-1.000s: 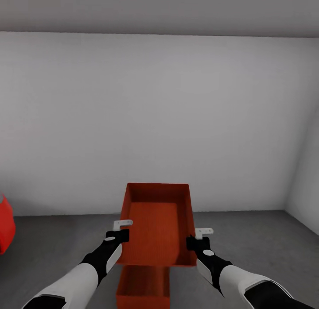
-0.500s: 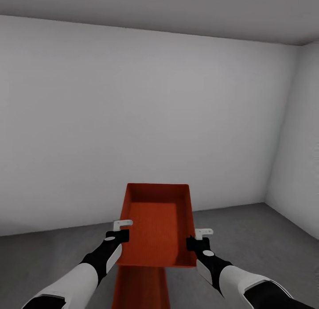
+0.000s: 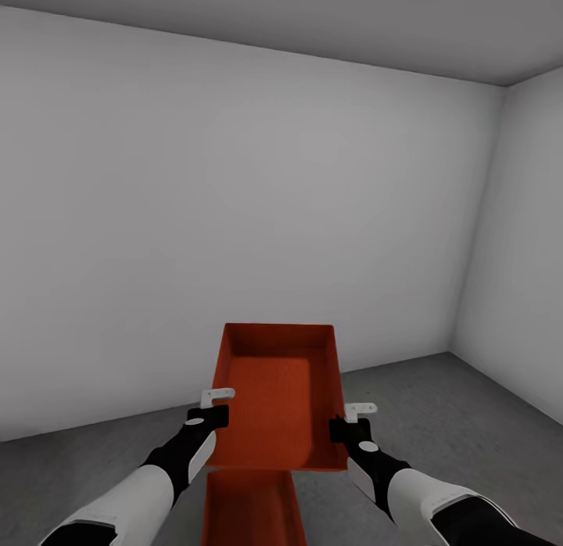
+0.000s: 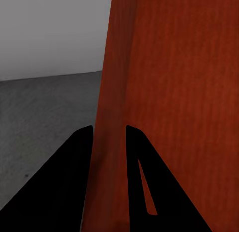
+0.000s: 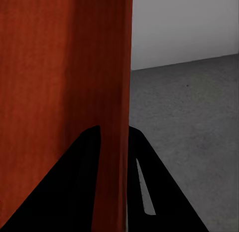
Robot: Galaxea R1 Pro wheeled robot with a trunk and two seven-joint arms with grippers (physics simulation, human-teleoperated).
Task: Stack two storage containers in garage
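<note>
1. The held bin (image 3: 277,397) is an orange-red open-topped container, carried level in front of me above the garage floor (image 3: 438,405). Its bottom is bare.
2. My left claw (image 3: 209,411) is clenched on the bin's left wall. In the left wrist view the two black fingers (image 4: 74,182) straddle that thin wall (image 4: 112,117), one on each side.
3. My right claw (image 3: 348,426) grips the opposite wall in the same way. The right wrist view shows the wall (image 5: 117,92) pinched between its fingers (image 5: 144,187).
4. The second bin (image 3: 250,507) lies on the concrete directly under the held one, close to my base. Only its near part shows below the held bin's near edge.
5. The two bins are apart: the held one hangs above the lower one, and a strip of the lower bin's inside shows beneath it.
6. Around them is a plain grey-white wall (image 3: 234,217) ahead, with a corner to my right. I see no wood planks, so I judge this is the garage.
7. Progress, as I judge it: both bins are out of the living room, and one is already set on the floor. That part looks done.
8. What is left is the stack. I would lower the held bin squarely onto the lower one, keep the long sides lined up, and then let go with both claws.
</note>
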